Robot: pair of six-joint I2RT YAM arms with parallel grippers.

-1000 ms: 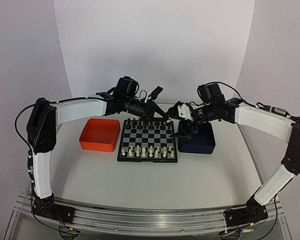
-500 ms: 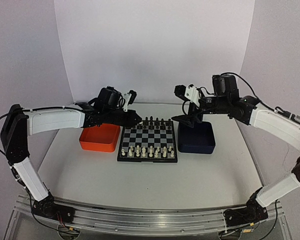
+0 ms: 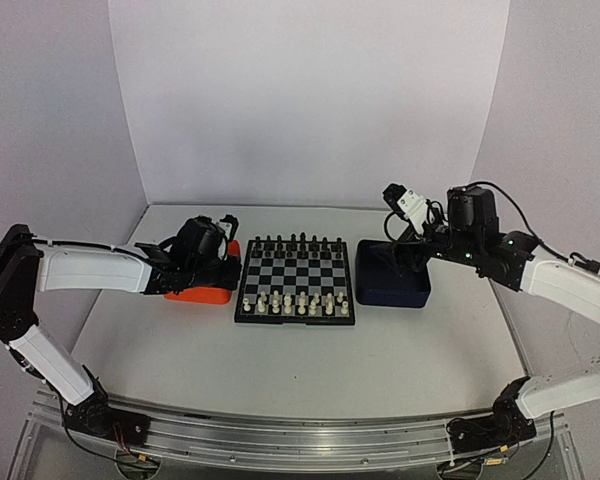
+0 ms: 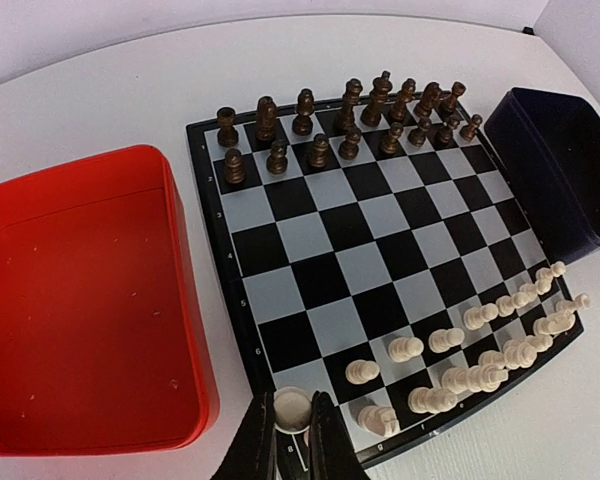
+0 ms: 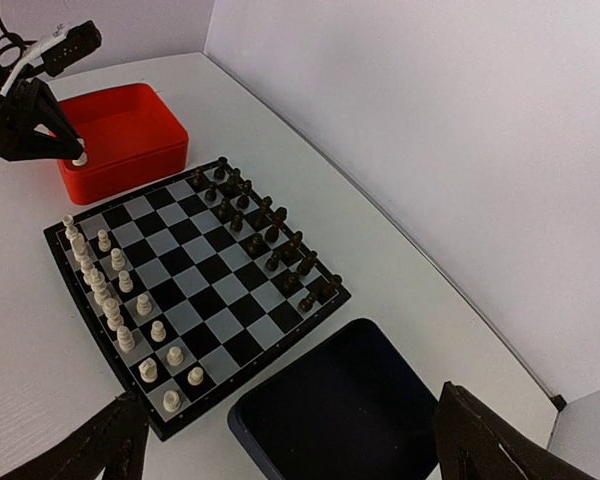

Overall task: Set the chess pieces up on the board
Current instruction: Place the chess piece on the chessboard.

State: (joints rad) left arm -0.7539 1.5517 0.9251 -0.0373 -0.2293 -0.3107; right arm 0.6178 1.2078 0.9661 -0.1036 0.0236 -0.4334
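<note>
White worktop (image 3: 280, 370), board (image 3: 296, 292) between orange tray (image 3: 198, 295) and blue tray (image 3: 392, 292), cream chess pieces (image 4: 480, 375) rowed along its near edge | left arm stretched low, left gripper (image 4: 292, 420) pinching one cream piece (image 4: 291, 408) beside board's left edge, seen from both wrists | right gripper (image 5: 290, 395) wide open, empty, above blue tray | both arms withdrawn from board's far side since earlier.

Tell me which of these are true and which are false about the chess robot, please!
1. The left gripper holds a white chess piece. True.
2. The right gripper holds a black piece. False: it is open and empty, above the dark blue tray.
3. The orange tray sits left of the board. True.
4. The dark blue tray is full of pieces. False: it looks empty.
5. The black pieces stand on the board's far rows. True.
</note>
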